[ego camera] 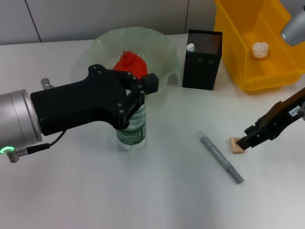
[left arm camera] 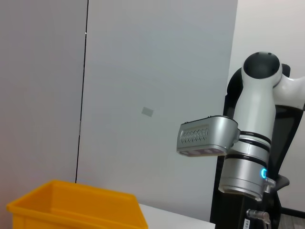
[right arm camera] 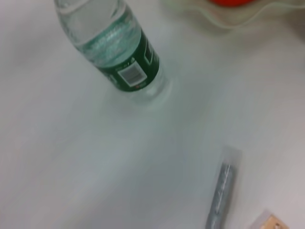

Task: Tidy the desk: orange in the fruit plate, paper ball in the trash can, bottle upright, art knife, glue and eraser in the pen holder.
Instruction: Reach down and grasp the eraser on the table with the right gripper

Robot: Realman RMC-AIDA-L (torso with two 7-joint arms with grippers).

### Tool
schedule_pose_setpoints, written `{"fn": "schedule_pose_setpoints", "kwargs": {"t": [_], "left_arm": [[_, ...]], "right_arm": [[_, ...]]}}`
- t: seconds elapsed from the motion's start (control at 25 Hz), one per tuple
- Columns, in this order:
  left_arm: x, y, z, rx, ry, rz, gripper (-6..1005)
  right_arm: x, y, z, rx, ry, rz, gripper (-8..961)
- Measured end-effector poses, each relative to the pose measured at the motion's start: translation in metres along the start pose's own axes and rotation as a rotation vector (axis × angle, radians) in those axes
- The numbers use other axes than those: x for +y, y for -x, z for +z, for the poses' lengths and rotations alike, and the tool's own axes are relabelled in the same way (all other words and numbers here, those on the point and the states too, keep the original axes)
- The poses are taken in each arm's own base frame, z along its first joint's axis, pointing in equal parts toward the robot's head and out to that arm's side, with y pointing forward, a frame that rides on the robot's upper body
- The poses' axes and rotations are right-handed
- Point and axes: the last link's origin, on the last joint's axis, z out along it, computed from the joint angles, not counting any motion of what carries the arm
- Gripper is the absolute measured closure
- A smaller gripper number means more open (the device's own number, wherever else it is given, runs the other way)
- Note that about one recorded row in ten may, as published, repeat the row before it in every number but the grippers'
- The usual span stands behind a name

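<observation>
left gripper (ego camera: 136, 102) is over the top of the bottle (ego camera: 132, 129), fingers shut and not holding it, and the bottle stands upright on the desk (ego camera: 143, 191) just in front of the fruit plate (ego camera: 162, 52). over on the other side, the right gripper (ego camera: 243, 143) is down at desk level with its tips right against the eraser (ego camera: 235, 146), low and angled so it can pinch such a small block; whether it has actually closed on it, i cannot tell. the orange (ego camera: 129, 62) sits in the fruit plate, the paper ball (ego camera: 259, 49) lies in the trash can (ego camera: 238, 57), so those two look done. the grey art knife (ego camera: 221, 159) lies flat just beside the eraser, close enough to get nudged. the pen holder (ego camera: 202, 64) waits between plate and bin with something white poking out, probably the glue. the path from eraser to holder looks open, though the holder's tall mesh wall means lifting well up first
</observation>
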Motion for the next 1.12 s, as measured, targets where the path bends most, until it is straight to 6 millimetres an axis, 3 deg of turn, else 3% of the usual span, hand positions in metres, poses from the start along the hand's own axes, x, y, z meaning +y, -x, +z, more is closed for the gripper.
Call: {"fn": "schedule_pose_setpoints", "kwargs": {"t": [0.28,0.4,0.68,0.84,1.12], "left_arm": [[-0.002,0.000,0.002,0.017,0.004,-0.022,1000],[-0.002,0.000,0.002,0.027,0.006,-0.030,1000],[-0.002,0.001,0.003,0.034,0.007,-0.045,1000],[-0.003,0.001,0.004,0.033,0.009,-0.048,1000],[-0.004,0.001,0.003,0.033,0.006,-0.046,1000]], "right_arm": [[-0.022,-0.001,-0.016,0.118,-0.122,-0.070,477],[-0.031,-0.006,-0.021,0.176,-0.186,-0.128,342],[-0.037,0.005,-0.022,0.207,-0.235,-0.258,342],[-0.041,0.017,-0.015,0.185,-0.254,-0.295,343],[-0.038,0.036,0.013,0.145,-0.231,-0.347,343]]}}
